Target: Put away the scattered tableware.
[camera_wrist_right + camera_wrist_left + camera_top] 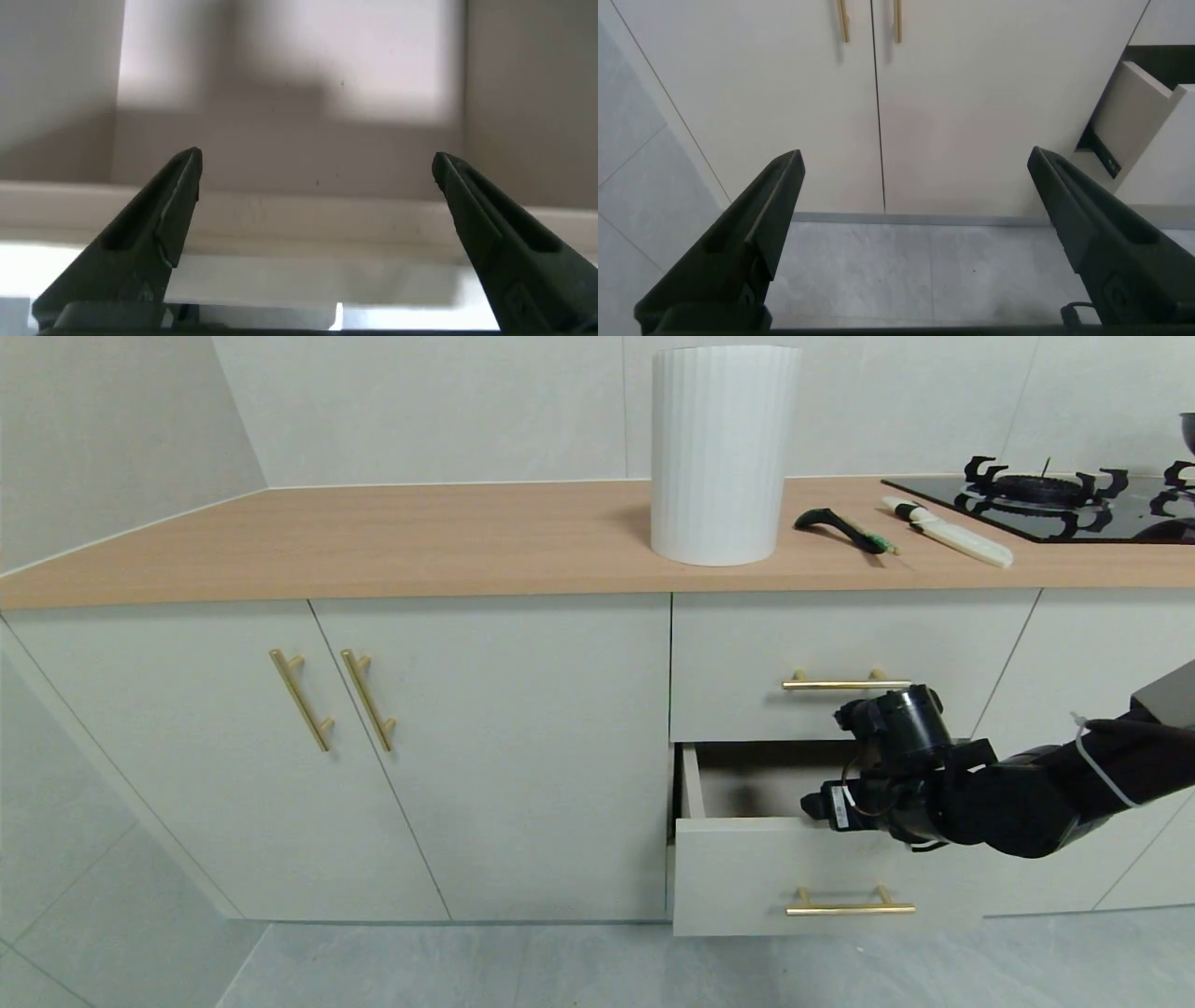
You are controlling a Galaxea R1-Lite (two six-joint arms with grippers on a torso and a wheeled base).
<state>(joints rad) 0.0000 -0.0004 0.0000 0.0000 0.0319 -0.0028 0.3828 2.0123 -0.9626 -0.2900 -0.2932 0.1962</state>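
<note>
With the right gripper (316, 177) open and empty at the mouth of the drawer (747, 868), the left gripper (915, 177) likewise open, and the knife (952, 534) and black-handled utensil (840, 527) on the counter (420, 541) above the drawer, widen the drawer fully before fetching either.

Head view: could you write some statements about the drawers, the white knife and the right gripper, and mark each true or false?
1. The lower cream drawer with a brass bar handle is pulled open. True.
2. The upper cream drawer is open too. False: it is shut.
3. The white knife lies in the open drawer. False: it lies on the wooden countertop.
4. The right gripper is open, at the lower drawer's front. True.
</note>
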